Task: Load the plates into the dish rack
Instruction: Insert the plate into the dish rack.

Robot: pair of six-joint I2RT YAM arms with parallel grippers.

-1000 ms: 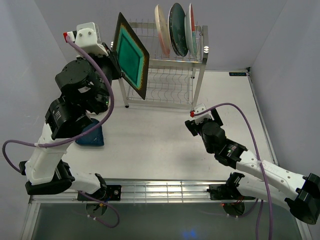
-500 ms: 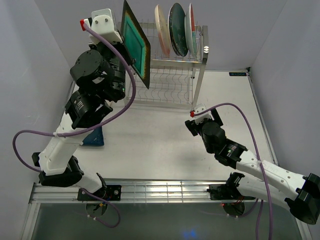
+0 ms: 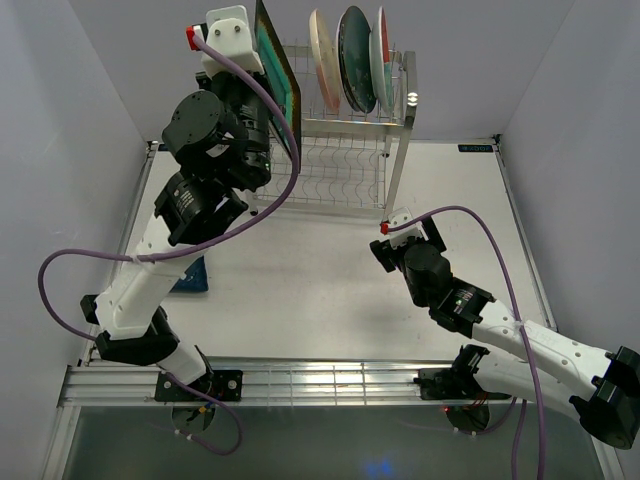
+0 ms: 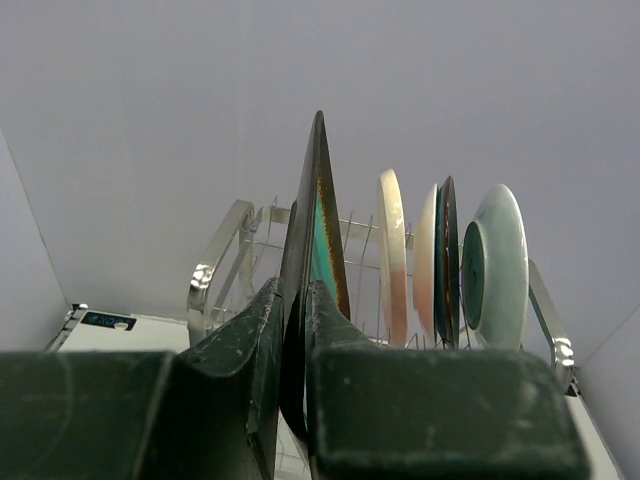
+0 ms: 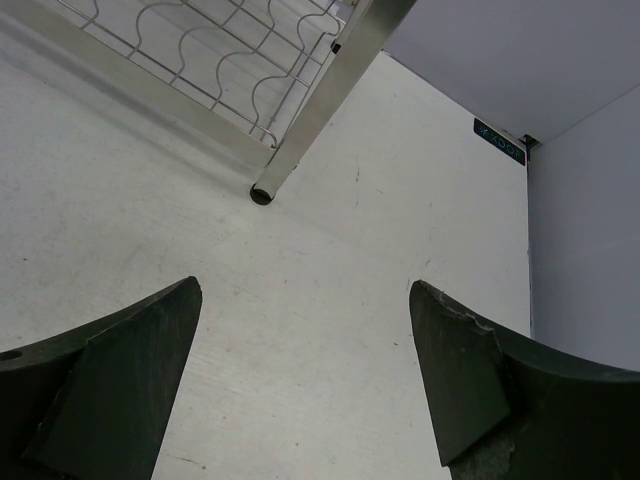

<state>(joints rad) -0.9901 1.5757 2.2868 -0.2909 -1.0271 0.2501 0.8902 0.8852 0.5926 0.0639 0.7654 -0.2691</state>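
My left gripper is shut on the near edge of the square green plate. The plate stands upright and edge-on, high at the left end of the dish rack, level with its upper tier. Several plates stand on edge in that upper tier, among them a cream one and a dark teal one. My right gripper hangs open over bare table near the rack's front right leg, with nothing between its fingers.
A dark blue plate lies on the table at the left, partly hidden by my left arm. The rack's lower shelf holds nothing. Walls close in on the left, back and right.
My left arm has lifted the square green plate up and to the right, toward the rack's upper tier, and turned it more edge-on. The right arm has not moved.
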